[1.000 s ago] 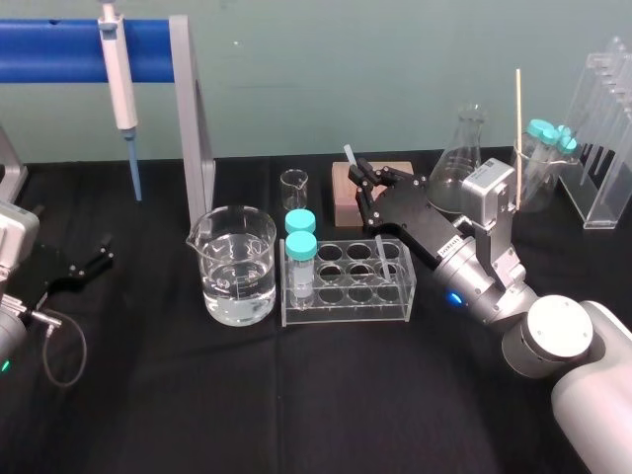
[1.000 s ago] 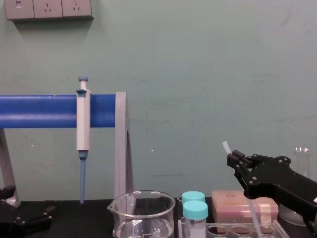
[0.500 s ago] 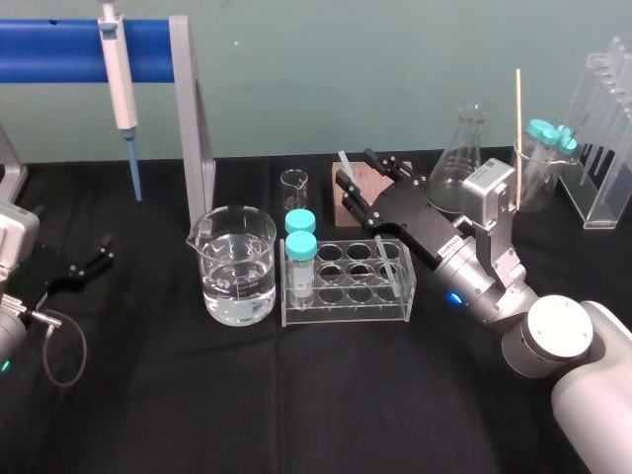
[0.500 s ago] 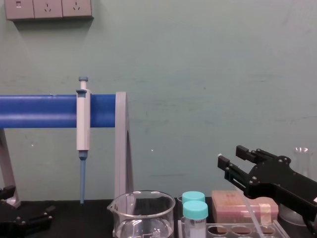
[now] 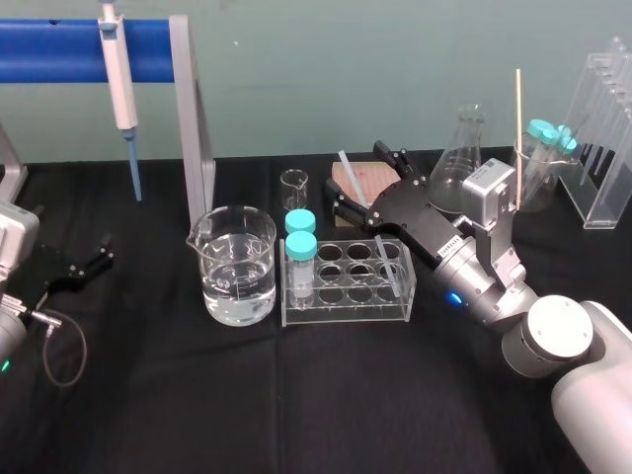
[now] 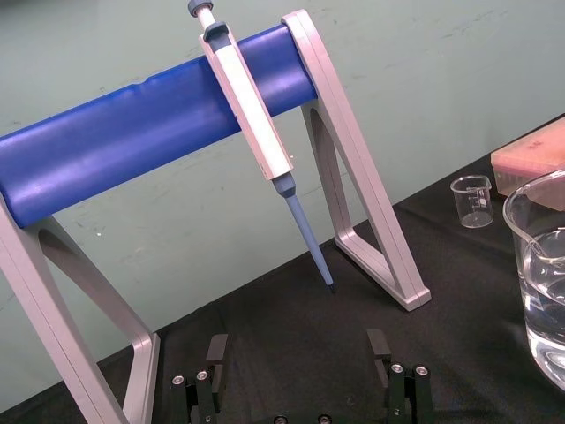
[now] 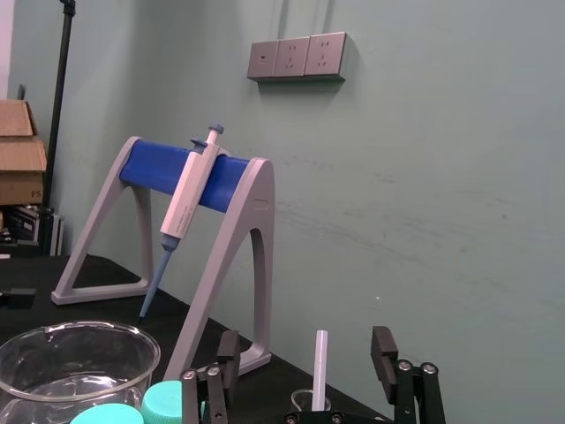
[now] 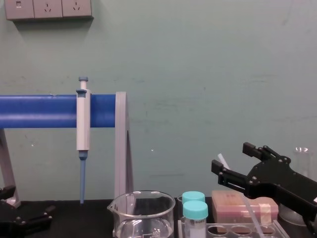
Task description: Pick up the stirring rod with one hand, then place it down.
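Note:
The stirring rod [image 5: 347, 168] is a thin translucent whitish stick standing tilted in the clear tube rack [image 5: 346, 298], its lower end in a back-right hole. My right gripper [image 5: 363, 181] is open around the rod's upper part. Its black fingers stand well apart on either side and neither touches the rod. In the right wrist view the rod [image 7: 320, 375] rises free between the spread fingers of that gripper [image 7: 305, 352]. In the chest view the rod's tip [image 8: 221, 159] shows beside the right gripper [image 8: 231, 156]. My left gripper [image 5: 84, 265] rests open at the table's left edge, its fingers [image 6: 217, 348] apart.
A water-filled beaker [image 5: 237, 267] and two teal-capped tubes [image 5: 300, 247] sit left of the rod. A small beaker [image 5: 293, 188], a pinkish block [image 5: 357, 178] and a conical flask [image 5: 464, 158] stand behind. A pipette [image 5: 118, 79] hangs on the blue stand. A tan stick [image 5: 517, 118] stands at the right.
My right gripper has gone from shut on the stirring rod to wide open. The released rod stays in the rack, its top tipped slightly left.

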